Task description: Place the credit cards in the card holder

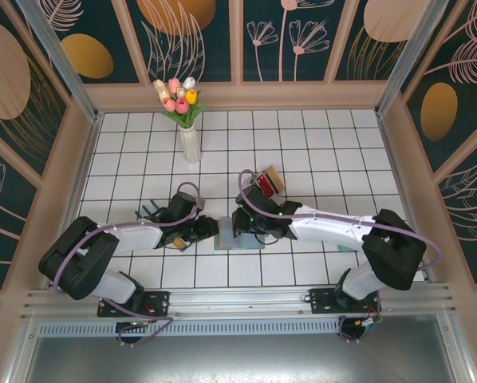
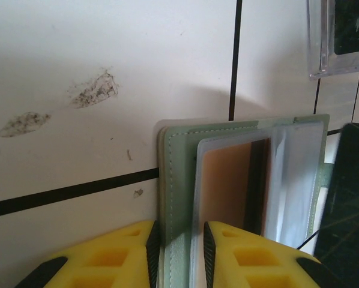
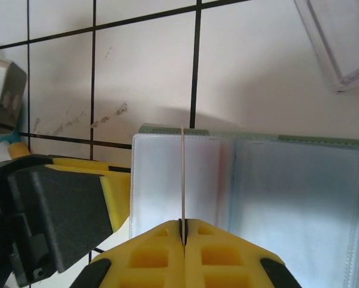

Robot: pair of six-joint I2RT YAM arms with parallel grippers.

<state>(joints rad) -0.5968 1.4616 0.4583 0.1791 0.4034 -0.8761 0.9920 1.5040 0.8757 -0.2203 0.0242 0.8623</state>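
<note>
Card holder (image 2: 176,156) clamped by left pincer (image 2: 179,231), right pincer (image 3: 184,225) pinching card (image 3: 183,174), clear box (image 3: 341,42) near.

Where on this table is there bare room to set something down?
Bare tiles lie left of the vase, and between the clear box and the right wall. Crowded at the card holder, where the left gripper and right gripper, pinching a credit card, meet.

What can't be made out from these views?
Right wrist: thin plastic card in shut right gripper is edge-on; face colour hidden.
Left wrist: left gripper straddles sage-green bifold card holder; actual pinch cut off by bottom edge.
Top external: holder partly covered, mainly by the right gripper.
Left wrist: clear plastic box cropped by top edge.
</note>
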